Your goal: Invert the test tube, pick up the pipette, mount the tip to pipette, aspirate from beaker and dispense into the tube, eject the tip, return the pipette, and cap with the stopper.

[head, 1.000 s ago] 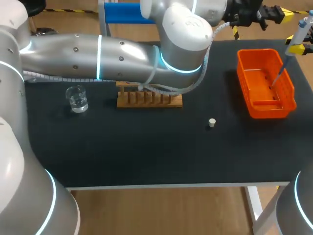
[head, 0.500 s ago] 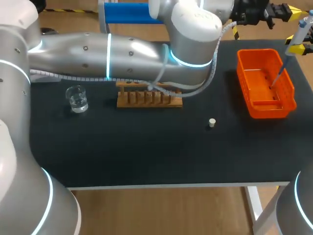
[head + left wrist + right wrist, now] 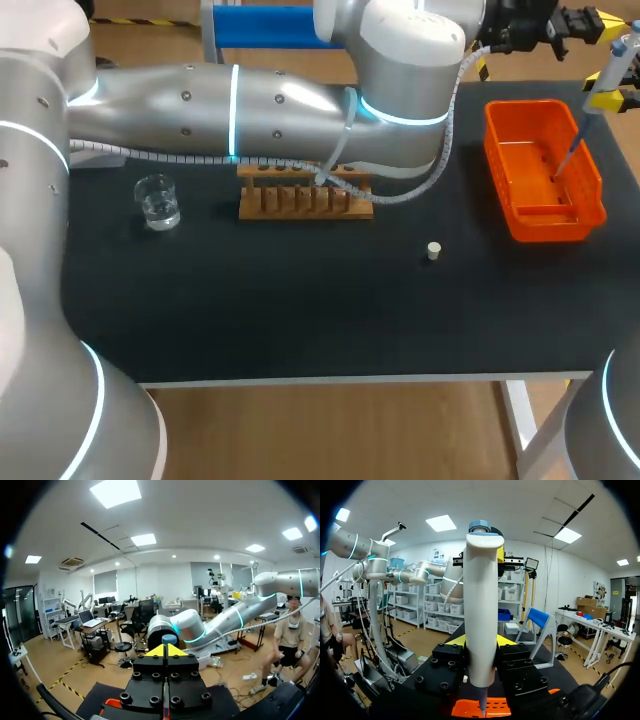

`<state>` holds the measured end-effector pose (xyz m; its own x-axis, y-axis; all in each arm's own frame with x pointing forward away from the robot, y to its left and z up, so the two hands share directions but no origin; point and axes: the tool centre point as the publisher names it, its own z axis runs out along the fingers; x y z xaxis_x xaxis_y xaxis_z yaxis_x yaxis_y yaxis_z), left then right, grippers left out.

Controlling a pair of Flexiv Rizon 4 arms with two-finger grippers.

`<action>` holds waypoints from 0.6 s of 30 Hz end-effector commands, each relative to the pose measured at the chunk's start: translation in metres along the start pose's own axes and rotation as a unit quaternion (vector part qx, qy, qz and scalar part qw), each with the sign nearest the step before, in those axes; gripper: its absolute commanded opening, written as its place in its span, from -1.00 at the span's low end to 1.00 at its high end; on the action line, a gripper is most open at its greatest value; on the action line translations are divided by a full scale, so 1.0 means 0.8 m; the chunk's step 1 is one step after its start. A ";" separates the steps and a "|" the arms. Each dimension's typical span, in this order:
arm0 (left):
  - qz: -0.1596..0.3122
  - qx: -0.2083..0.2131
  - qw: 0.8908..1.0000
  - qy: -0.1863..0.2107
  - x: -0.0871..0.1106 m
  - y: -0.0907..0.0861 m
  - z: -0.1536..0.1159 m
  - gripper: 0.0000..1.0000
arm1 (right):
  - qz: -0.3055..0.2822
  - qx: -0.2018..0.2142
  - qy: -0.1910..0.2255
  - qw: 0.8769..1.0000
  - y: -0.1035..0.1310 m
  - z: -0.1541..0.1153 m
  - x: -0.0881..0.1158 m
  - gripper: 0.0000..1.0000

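Comparing the head view with the 2 earlier ones, 1 change stands out. The left arm [image 3: 250, 100] has swung further across the worktop [image 3: 300, 310] toward the far right corner, with its elbow now higher and more to the right. The left pincer [image 3: 585, 20] has drawn in on the top of the pipette [image 3: 618, 60]. Nothing else has shifted: the pipette, the right pincer [image 3: 612, 98], the orange tub [image 3: 548, 228], the beaker [image 3: 157, 201], the wooden rack [image 3: 305, 203] and the stopper [image 3: 433, 250] lie where they were.

Present state: the right pincer is clenched on the pipette's white body and holds it upright above the tub, its slender lower end pointing down into it. In the left wrist view the left pincer's yellow tips are pressed together with nothing between them. The pipette's blue-grey cap sits just ahead of them.

Assessment: the step in hand is probably tip ejection, with the closed left pincer serving as a pusher on the pipette's top. Whether a tip is still mounted cannot be settled. The stopper lies loose, well apart from the rack, so capping is not yet done. The left arm hides part of the rack, and no test tube can be made out.
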<state>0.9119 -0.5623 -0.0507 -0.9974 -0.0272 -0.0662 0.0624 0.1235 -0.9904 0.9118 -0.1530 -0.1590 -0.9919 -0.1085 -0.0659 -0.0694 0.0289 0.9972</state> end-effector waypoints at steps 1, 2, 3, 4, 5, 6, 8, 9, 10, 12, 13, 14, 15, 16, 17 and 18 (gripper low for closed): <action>0.000 0.061 0.998 -0.003 0.003 0.004 0.007 -1.00 | 0.000 0.001 0.001 1.000 0.001 -0.001 0.000 -1.00; -0.001 0.061 0.998 -0.003 0.004 0.004 0.007 -1.00 | 0.000 0.001 0.001 1.000 0.001 -0.001 0.000 -1.00; -0.001 0.061 0.998 -0.002 0.004 0.005 0.008 -1.00 | 0.000 0.001 0.001 1.000 0.001 -0.001 0.000 -1.00; -0.002 0.062 0.998 -0.002 0.004 0.006 0.009 -1.00 | 0.000 0.001 0.001 1.000 0.001 -0.001 0.000 -1.00; -0.003 0.062 0.998 -0.002 0.004 0.007 0.009 -1.00 | 0.000 0.001 0.001 1.000 0.001 -0.001 0.000 -1.00; -0.003 0.062 0.998 -0.001 0.004 0.007 0.010 -1.00 | 0.000 0.001 0.001 1.000 0.001 -0.001 0.000 -1.00; -0.004 0.062 0.998 0.000 0.004 0.008 0.010 -1.00 | 0.000 0.001 0.001 1.000 0.001 -0.001 0.000 -1.00; -0.005 0.062 0.998 0.000 0.004 0.008 0.011 -1.00 | 0.000 0.001 0.001 1.000 0.001 -0.001 0.000 -1.00; -0.005 0.062 0.998 0.000 0.004 0.008 0.011 -1.00 | 0.000 0.001 0.001 1.000 0.001 -0.001 0.000 -1.00; -0.006 0.062 0.998 0.001 0.004 0.009 0.012 -1.00 | 0.000 0.001 0.001 1.000 0.001 -0.001 0.000 -1.00; -0.006 0.061 0.998 0.002 0.005 0.009 0.012 -1.00 | 0.000 0.001 0.001 1.000 0.001 -0.001 0.000 -1.00; -0.006 0.061 0.998 0.002 0.005 0.009 0.013 -1.00 | 0.000 0.001 0.001 1.000 0.001 -0.001 0.000 -1.00; -0.007 0.061 0.998 0.002 0.005 0.009 0.013 -1.00 | 0.000 0.001 0.001 1.000 0.001 -0.001 0.000 -1.00; -0.007 0.061 0.998 0.003 0.005 0.009 0.014 -1.00 | 0.000 0.001 0.001 1.000 0.001 -0.001 0.000 -1.00; -0.007 0.061 0.998 0.003 0.005 0.009 0.014 -1.00 | 0.000 0.001 0.001 1.000 0.001 -0.001 0.000 -1.00; -0.008 0.061 0.998 0.004 0.005 0.009 0.014 -1.00 | 0.000 0.001 0.001 1.000 0.001 -0.001 0.000 -1.00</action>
<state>0.9097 -0.5687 -0.0563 -0.9987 -0.0112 -0.0488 0.0474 0.1033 -0.9935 0.9118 -0.1530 -0.1590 -0.9919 -0.1085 -0.0659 -0.0694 0.0289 0.9972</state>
